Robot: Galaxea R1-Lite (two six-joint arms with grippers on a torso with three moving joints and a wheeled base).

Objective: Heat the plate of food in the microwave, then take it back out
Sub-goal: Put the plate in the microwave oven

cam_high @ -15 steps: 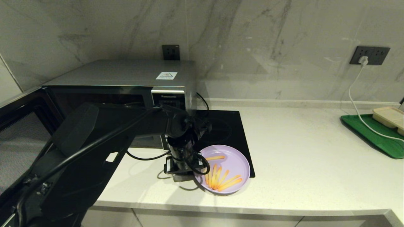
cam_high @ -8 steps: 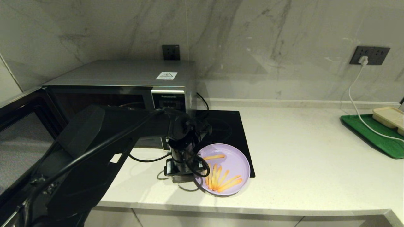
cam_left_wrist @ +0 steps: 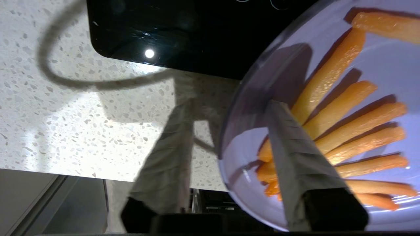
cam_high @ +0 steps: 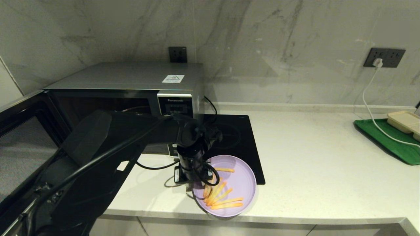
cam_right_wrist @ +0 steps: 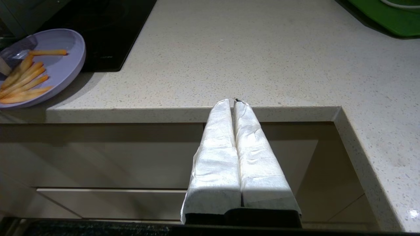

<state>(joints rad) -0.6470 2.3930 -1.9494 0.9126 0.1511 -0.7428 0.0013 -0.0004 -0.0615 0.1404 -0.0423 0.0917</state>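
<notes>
The pale lilac plate of food with several orange fries rests on the counter near its front edge, partly over the black hob. My left gripper points down at the plate's left rim and is closing on it. In the left wrist view one finger is inside the plate against the fries and the other is outside the rim. The silver microwave stands behind to the left, and its dark door is swung open. My right gripper is shut and empty, parked just out from the counter's front edge.
The black induction hob lies right of the microwave. A green tray with a beige tray sits at the far right, and a white cable runs to it from a wall socket. The left arm's cable loops beside the plate.
The plate has shifted left and toward the counter's front edge and now rests near it on the counter. The fries moved with it. The left arm moved slightly.
</notes>
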